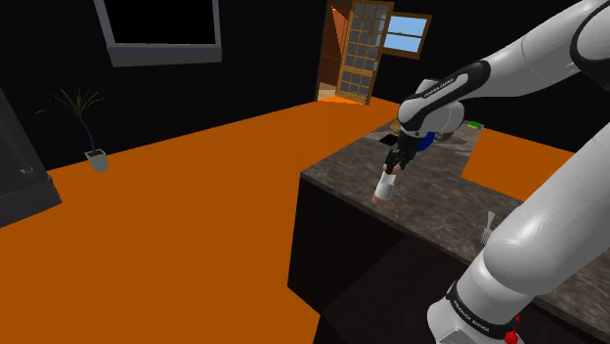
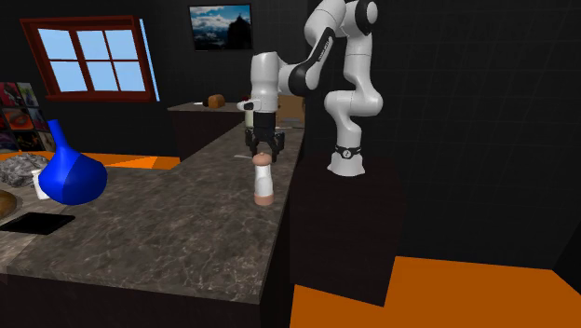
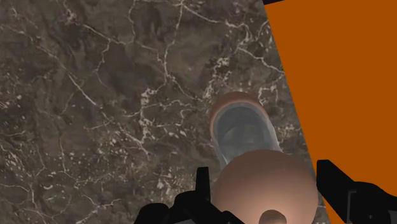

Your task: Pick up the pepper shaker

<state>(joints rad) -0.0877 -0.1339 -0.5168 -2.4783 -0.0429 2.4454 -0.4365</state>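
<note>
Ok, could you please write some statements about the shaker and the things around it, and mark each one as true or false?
1. The brown-capped, grey-bodied shaker stands upright on the dark veined stone counter. True.
2. The shaker stands in the middle of the counter, far from any edge. False: it stands near the edge, with the orange floor just past it.
3. The black pincer is above the shaker, with one finger on each side of its cap. True.
4. The round blue vase touches the shaker. False: the two stand well apart on the counter.
</note>
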